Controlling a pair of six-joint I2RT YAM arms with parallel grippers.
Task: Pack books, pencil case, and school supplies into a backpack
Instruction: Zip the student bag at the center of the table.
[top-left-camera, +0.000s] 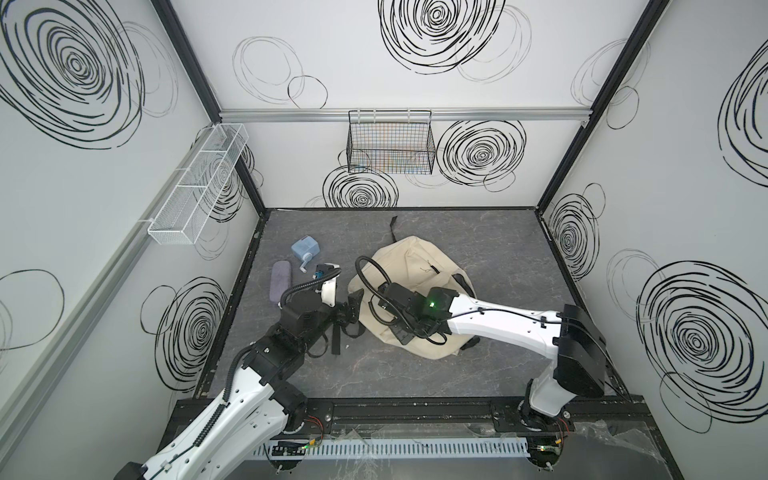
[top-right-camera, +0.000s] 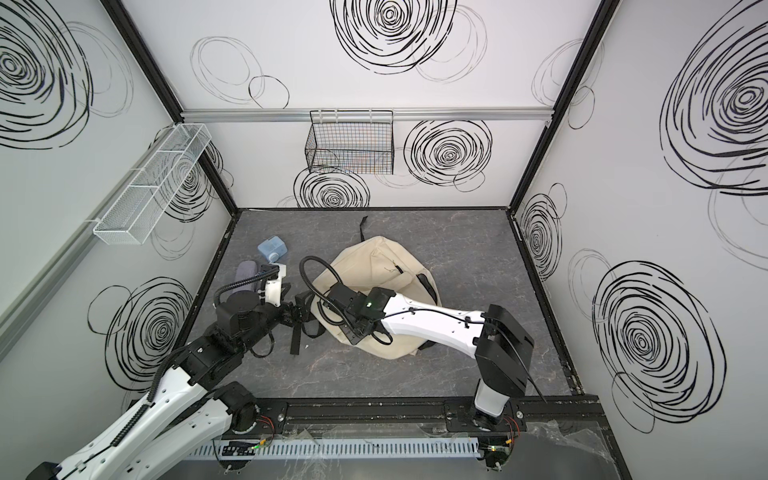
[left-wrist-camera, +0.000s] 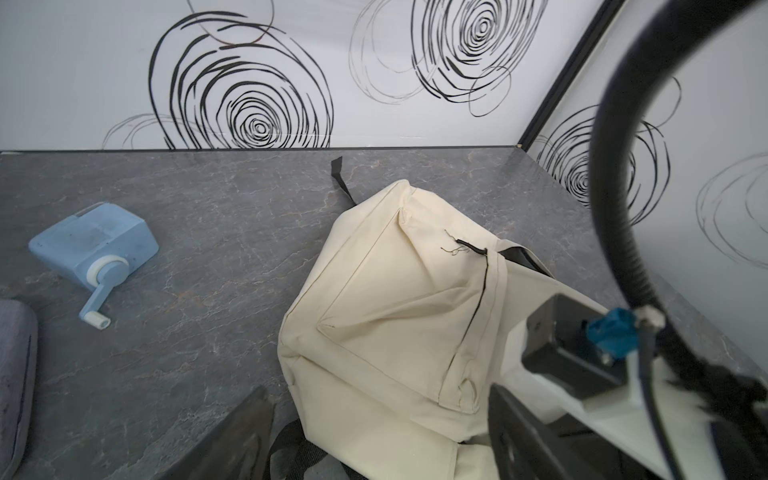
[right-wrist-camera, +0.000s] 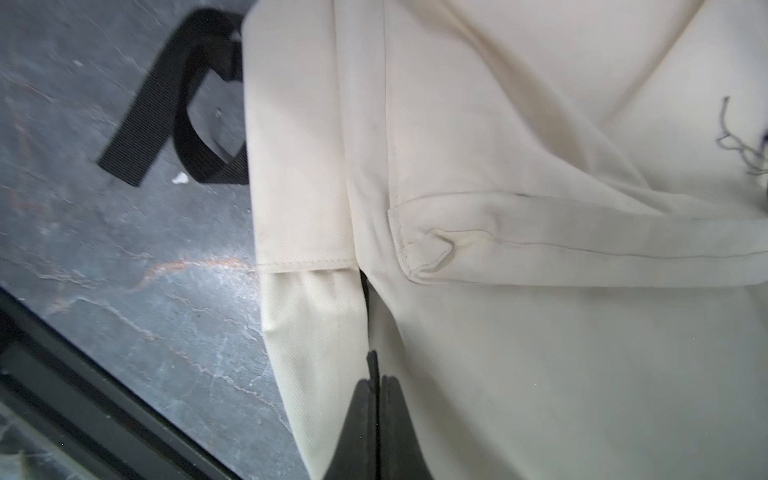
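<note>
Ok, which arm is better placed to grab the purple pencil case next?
Left, probably. The pencil case lies beside that arm and the left gripper is open; the right gripper is pinched shut on the backpack at its zip.

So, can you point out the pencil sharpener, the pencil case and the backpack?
pencil sharpener (left-wrist-camera: 97, 243): left wrist view, on its light blue body.
pencil case (top-left-camera: 279, 282): a top view, on the pouch's middle.
backpack (left-wrist-camera: 386, 316): left wrist view, on its front pocket.

From steeply above, both top views show you the whole table; left wrist looks low across it, right wrist close onto the shared backpack.
</note>
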